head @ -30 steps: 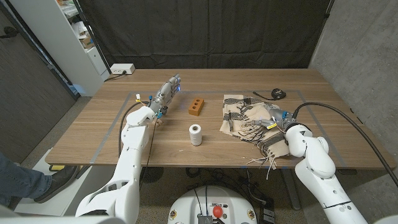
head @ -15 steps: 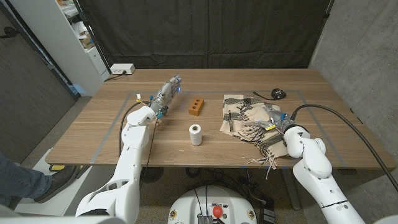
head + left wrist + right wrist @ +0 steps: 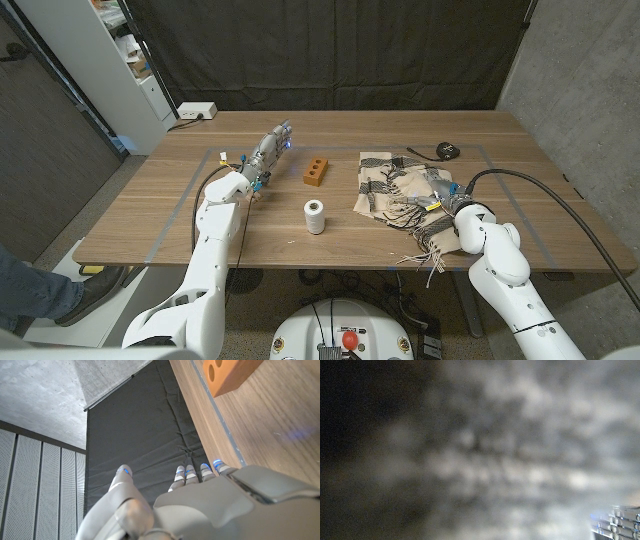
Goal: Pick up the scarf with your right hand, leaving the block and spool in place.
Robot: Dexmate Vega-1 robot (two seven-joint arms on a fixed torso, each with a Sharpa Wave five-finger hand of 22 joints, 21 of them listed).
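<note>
Where the right hand (image 3: 432,190) rests: one scarf (image 3: 392,187).

The scarf (image 3: 398,190) is cream with a dark brown check and pale fringe. The block (image 3: 317,171) is orange-brown, with dark holes in it; the spool (image 3: 315,216) is white. The table (image 3: 200,215) is mid-brown wood grain, marked with a grey taped outline. Both hands (image 3: 270,150) (image 3: 436,188) are silver-grey, with blue-lit fingertips (image 3: 219,463) on the left.
</note>
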